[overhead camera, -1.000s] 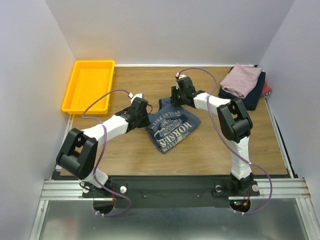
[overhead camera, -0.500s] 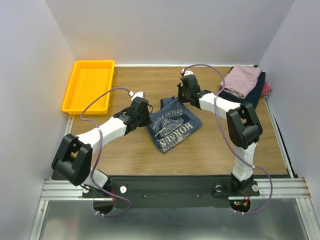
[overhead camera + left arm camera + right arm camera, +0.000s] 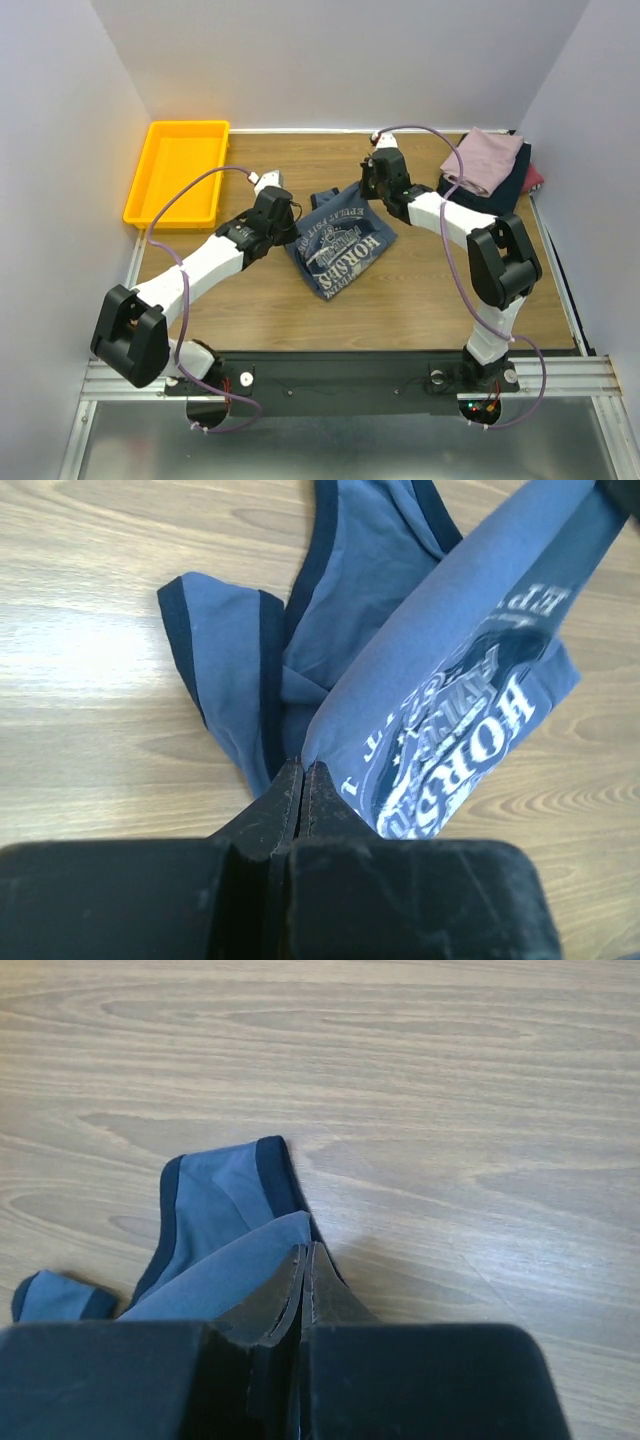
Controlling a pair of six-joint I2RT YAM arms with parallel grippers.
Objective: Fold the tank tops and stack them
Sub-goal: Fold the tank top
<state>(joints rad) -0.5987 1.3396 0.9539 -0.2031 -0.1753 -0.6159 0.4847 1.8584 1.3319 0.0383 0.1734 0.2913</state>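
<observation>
Fingers clamped on blue top from both sides

Pinched tight in the left gripper (image 3: 303, 765): a fold of the blue tank top (image 3: 440, 710), fingers (image 3: 285, 800) pressed together with only cloth between. Same at the right gripper (image 3: 303, 1250), closed hard on the far edge beside a dark-trimmed strap. Stretched between both grips with lettering up, the rest lying mid-table (image 3: 420, 300). Piled in the far right corner: pink top (image 3: 485, 160) over navy top (image 3: 510, 195), maroon top (image 3: 535, 178) peeking out behind. Far left, well apart: yellow tray (image 3: 150, 205).
</observation>
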